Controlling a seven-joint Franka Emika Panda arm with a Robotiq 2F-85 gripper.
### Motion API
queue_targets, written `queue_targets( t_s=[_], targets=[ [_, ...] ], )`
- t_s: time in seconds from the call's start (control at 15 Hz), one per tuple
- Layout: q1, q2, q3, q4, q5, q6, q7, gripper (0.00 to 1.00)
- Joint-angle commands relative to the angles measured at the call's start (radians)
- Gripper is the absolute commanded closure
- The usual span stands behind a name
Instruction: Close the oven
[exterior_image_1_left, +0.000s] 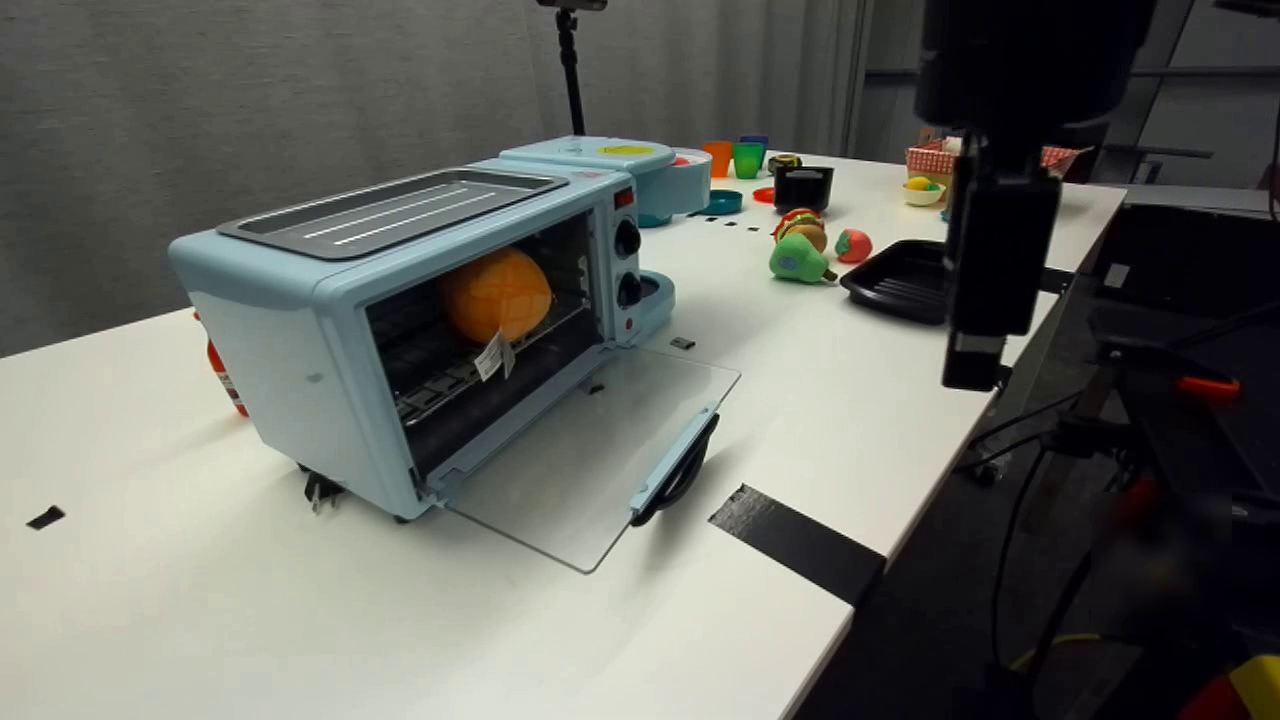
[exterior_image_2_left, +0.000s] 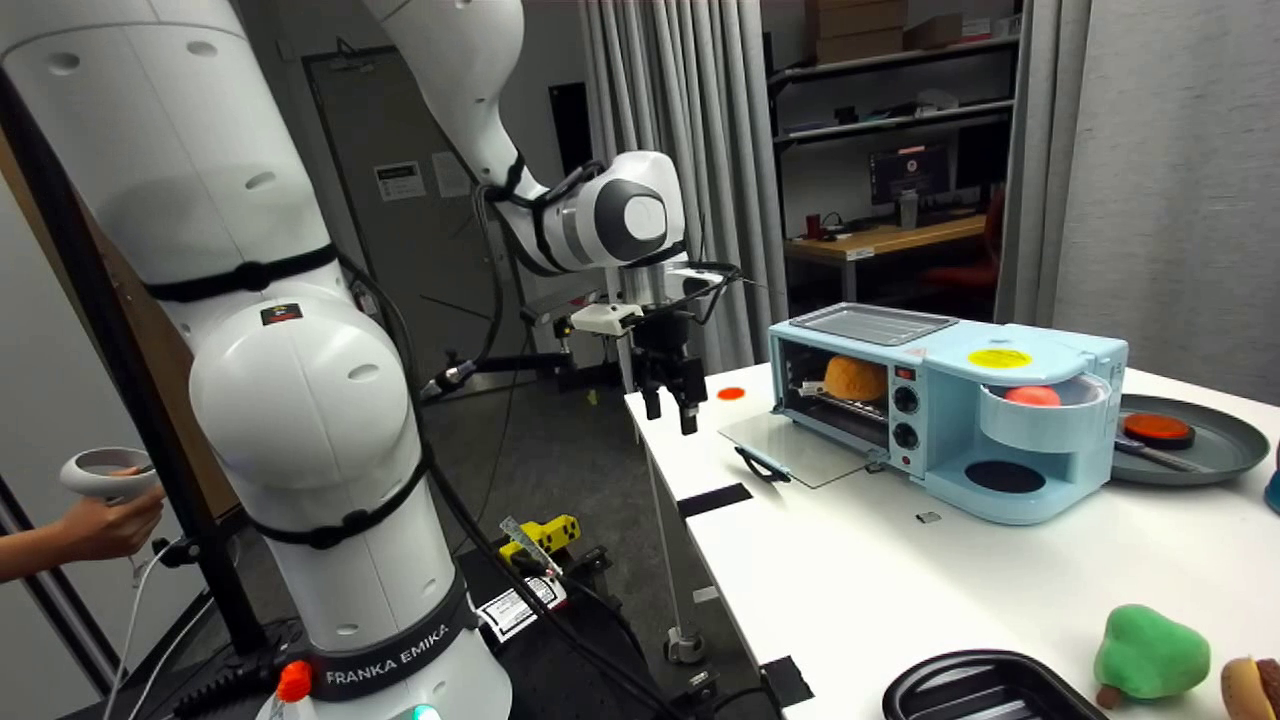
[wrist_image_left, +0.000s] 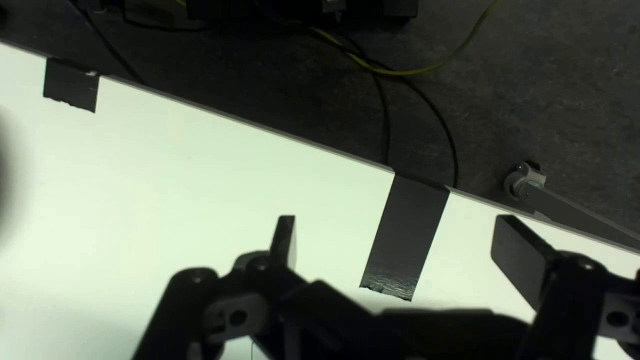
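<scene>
Oven (exterior_image_2_left: 938, 415), one, light blue: stands on the table (exterior_image_1_left: 400, 620), front facing the robot's side, presumably for reach. Glass door (exterior_image_1_left: 600, 450): dropped down about level, hinged low, so its dark handle (exterior_image_1_left: 690, 475) sits outermost; whether it touches the table, we cannot tell. Round orange toy (exterior_image_1_left: 497, 290): set inside the oven, though its white tag (exterior_image_1_left: 492, 358) hangs by the opening and may, we think, snag. Gripper (wrist_image_left: 395, 240): spread wide, holding nothing, raised near the table's edge, apart from the handle; we judge it must next go beneath the handle and lift.
</scene>
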Motion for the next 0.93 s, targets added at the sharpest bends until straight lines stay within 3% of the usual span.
queue_targets(
  t_s=[0.0, 0.87],
  targets=[
    [0.005, 0.128, -0.037, 0.103, -0.071, 0.02, 0.011, 0.0],
    [0.031, 0.125, -0.064, 0.098, -0.039, 0.005, -0.004, 0.0]
  ],
)
